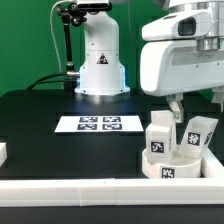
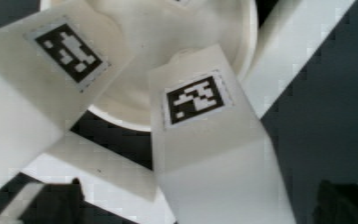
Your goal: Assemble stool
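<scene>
Closest to my lens, two white plastic tagged leg blocks stand in the round white disc seat, lower right of the exterior view on the black surface. Gripper hovers above (the jaws are open); descending could knock a leaning leg from its socket.

Gripper fingertips visible above leg blocks; seat partly covered.
</scene>
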`<state>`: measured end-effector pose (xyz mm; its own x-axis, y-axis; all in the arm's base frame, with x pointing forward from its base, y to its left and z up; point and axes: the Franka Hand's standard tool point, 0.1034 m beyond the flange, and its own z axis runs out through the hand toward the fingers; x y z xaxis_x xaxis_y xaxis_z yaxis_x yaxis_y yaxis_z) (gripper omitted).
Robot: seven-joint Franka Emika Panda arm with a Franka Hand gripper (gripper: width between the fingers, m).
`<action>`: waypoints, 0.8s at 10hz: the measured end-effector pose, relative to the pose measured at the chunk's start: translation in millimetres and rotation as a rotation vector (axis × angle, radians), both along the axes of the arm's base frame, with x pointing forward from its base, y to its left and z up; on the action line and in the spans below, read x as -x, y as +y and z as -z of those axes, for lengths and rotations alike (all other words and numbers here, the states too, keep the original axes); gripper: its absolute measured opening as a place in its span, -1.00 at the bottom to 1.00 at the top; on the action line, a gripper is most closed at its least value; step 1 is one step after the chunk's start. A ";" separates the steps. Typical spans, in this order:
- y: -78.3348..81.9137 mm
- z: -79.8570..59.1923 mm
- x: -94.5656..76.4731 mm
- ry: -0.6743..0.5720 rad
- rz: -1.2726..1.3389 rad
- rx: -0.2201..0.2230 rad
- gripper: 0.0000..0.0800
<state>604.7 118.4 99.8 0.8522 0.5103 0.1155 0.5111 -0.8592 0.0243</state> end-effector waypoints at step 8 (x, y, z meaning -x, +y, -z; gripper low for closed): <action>-0.2 16.8 2.0 -0.012 -0.065 0.033 0.62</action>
